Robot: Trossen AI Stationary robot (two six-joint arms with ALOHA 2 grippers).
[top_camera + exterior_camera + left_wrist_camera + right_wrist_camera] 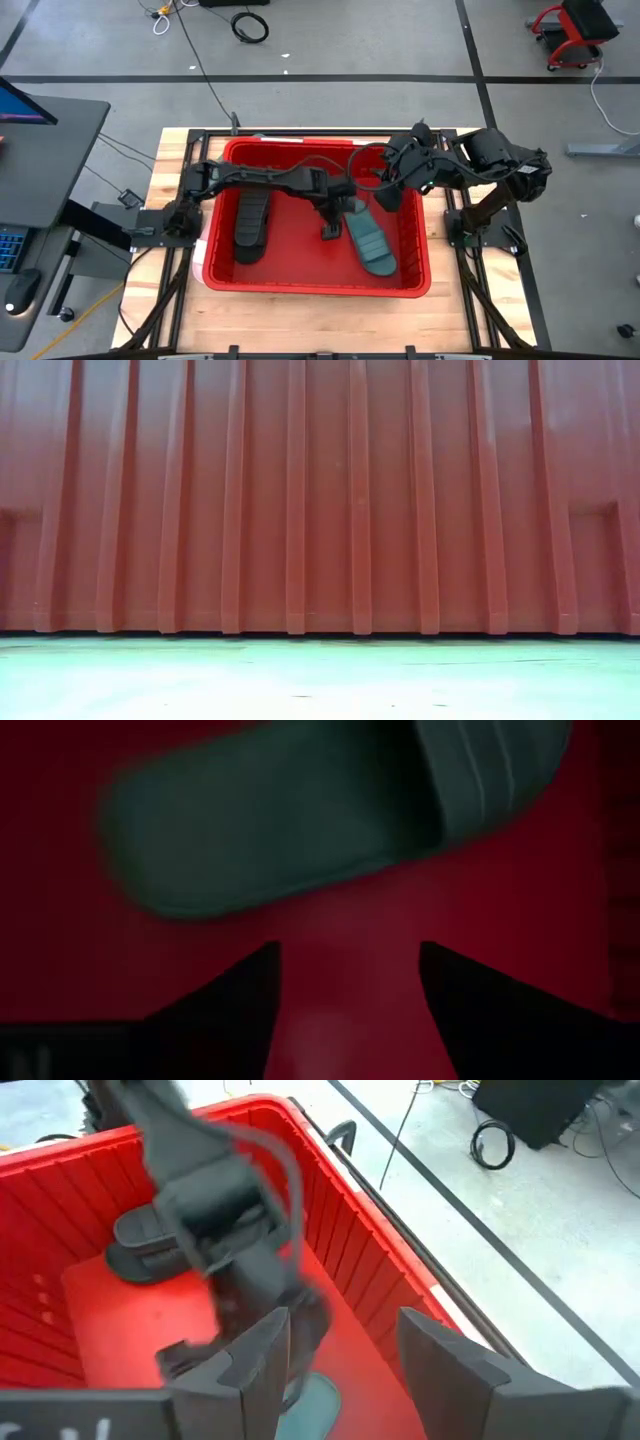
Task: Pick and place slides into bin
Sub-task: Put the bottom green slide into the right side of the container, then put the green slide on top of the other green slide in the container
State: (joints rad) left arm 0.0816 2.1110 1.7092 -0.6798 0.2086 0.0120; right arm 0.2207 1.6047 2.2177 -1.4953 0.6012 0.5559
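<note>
bin (315,283): red crate, sat mid-table on the wooden top, ribbed walls; its outer wall filled the low view (320,500); inside walls showed in the right wrist view (330,1210).
black slide (250,224): lay flat on the bin floor, left half, long axis running near to far; also seen in the right wrist view (150,1245), partly hidden behind the left arm.
teal slide (371,241): lay on the bin floor, right half, angled, heel end toward the bin centre; in the left wrist view (300,830) it lay just ahead of the fingers, strap at one end, blurred.
left gripper (332,228): reached in over the bin from the left, pointed down at the floor between the two slides, just beside the teal slide's heel end; jaws released, nothing between them, red floor showed in the gap (345,1010).
right gripper (388,196): hung over the bin's far right part, in from the right wall, near the teal slide but apart from it; jaws released, held nothing, fingers spread (335,1370).
contact: neither gripper touched a slide as far as could be told.
table (300,320): wood top, bare strip showed at the near edge.
</note>
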